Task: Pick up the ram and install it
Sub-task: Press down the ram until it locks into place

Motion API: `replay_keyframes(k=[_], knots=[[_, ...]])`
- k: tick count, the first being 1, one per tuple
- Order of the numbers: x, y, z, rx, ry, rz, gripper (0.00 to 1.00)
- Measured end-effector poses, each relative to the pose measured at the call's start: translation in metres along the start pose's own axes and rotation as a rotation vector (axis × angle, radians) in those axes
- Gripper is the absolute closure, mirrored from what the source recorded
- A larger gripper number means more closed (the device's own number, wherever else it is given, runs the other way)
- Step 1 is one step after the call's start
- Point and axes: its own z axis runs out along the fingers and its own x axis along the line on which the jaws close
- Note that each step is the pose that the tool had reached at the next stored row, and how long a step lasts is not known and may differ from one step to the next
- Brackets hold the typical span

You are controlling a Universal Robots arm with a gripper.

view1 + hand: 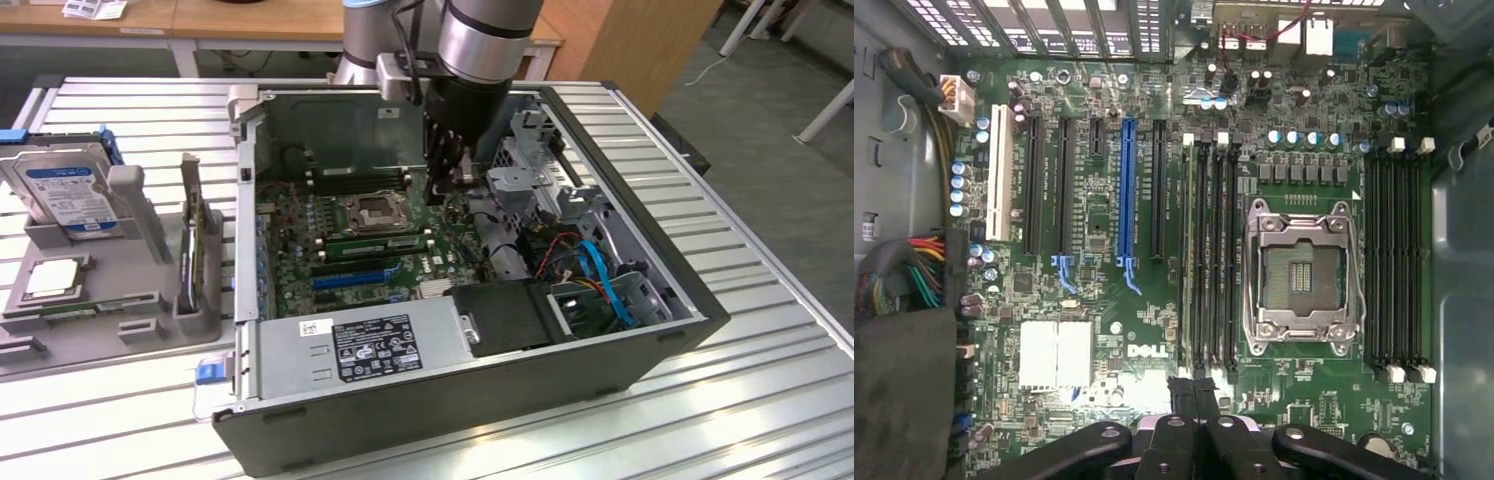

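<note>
The black two-fingered gripper (1194, 388) is hovering shut and empty above the green motherboard (1104, 215), while the long, thin green ram stick (380, 240) is apparently already sitting seated beside the square silver CPU socket (1302, 275), leaving little undone.

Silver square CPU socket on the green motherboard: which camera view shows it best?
The wrist view: the silver square CPU socket is seen straight on, its metal frame whole. The exterior view shows the socket at a slant, deep inside the open grey computer case.
</note>
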Motion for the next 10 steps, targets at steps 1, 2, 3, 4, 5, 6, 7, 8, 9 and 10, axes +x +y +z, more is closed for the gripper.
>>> replay_keyframes(k=[1, 2, 3, 4, 5, 6, 7, 8, 9, 10], knots=[[0.0000, 0.0000, 0.0009, 0.0000, 0.0000, 0.000, 0.90], [0.0000, -0.0001, 0.0019, 0.0000, 0.0000, 0.000, 0.90], [0.0001, -0.0002, 0.0029, 0.0000, 0.0000, 0.000, 0.90], [0.0001, -0.0002, 0.0037, 0.0000, 0.0000, 0.000, 0.90], [0.0001, -0.0003, 0.0046, 0.0001, 0.0000, 0.000, 0.90], [0.0001, -0.0003, 0.0055, 0.0001, 0.0001, 0.000, 0.90], [0.0002, -0.0004, 0.0064, 0.0000, 0.0000, 0.000, 0.90], [0.0002, -0.0004, 0.0073, 0.0000, 0.0000, 0.000, 0.90], [0.0002, -0.0004, 0.0081, 0.0000, 0.0001, 0.000, 0.90], [0.0002, -0.0005, 0.0089, -0.0001, 0.0001, 0.000, 0.90]])
